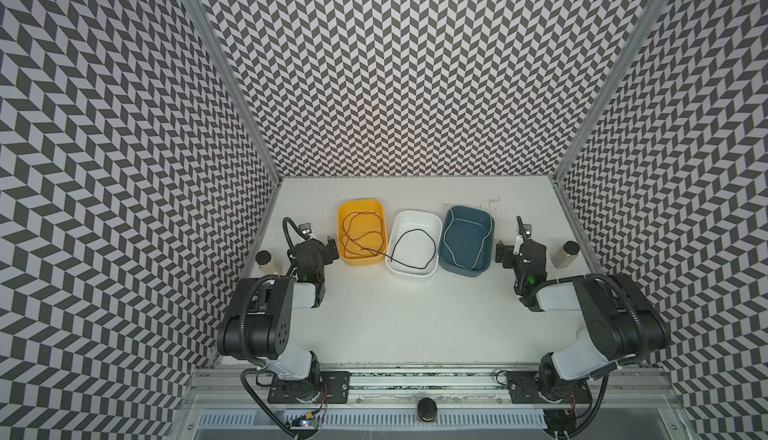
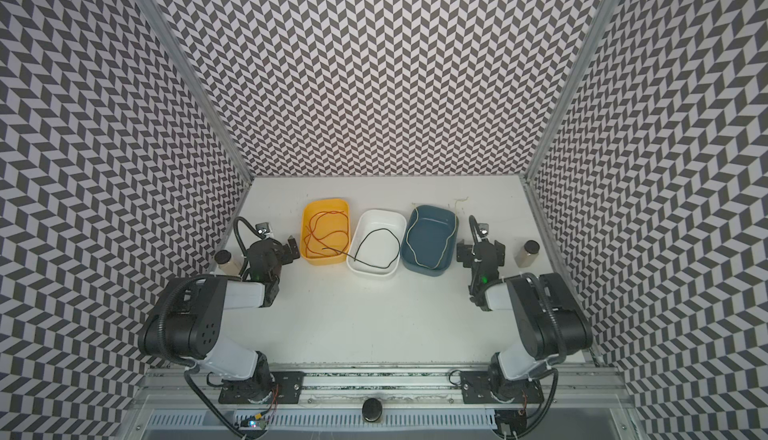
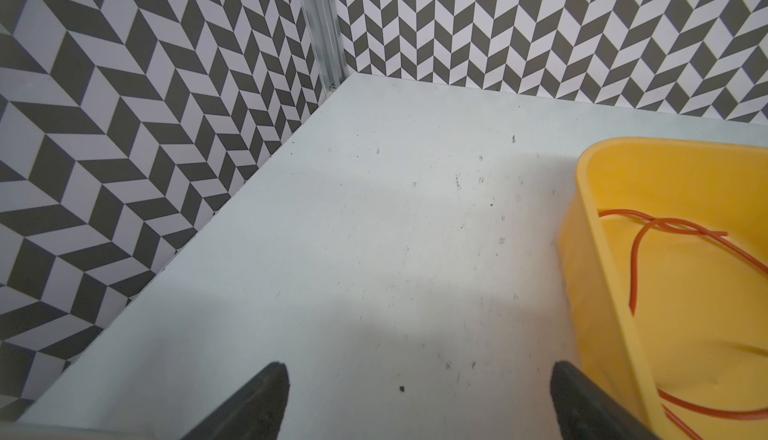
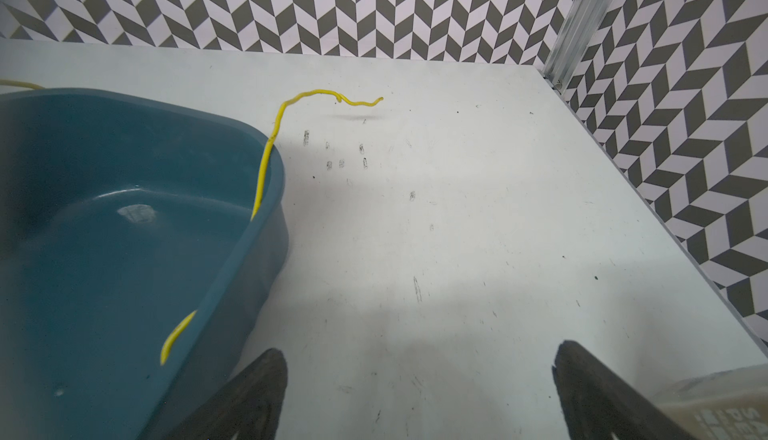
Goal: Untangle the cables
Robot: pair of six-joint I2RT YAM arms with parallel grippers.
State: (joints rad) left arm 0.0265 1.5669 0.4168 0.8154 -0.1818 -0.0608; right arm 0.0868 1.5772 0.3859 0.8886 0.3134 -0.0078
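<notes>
Between the left gripper (image 3: 419, 365) and right gripper (image 4: 422, 348) (jaws released, empty), a thin red cable (image 3: 632, 276), black cable (image 1: 415, 231) and yellow cable (image 4: 262, 176) lie in separate plastic tubs (image 1: 409, 272), black's tip straying left.

My finger pads (image 3: 257, 400) look matt black and finely textured. The white table (image 1: 415, 313) is matt, scuffed. Yellow tub (image 3: 665, 168) and blue tub (image 4: 270, 247): smooth, glossy plastic.
</notes>
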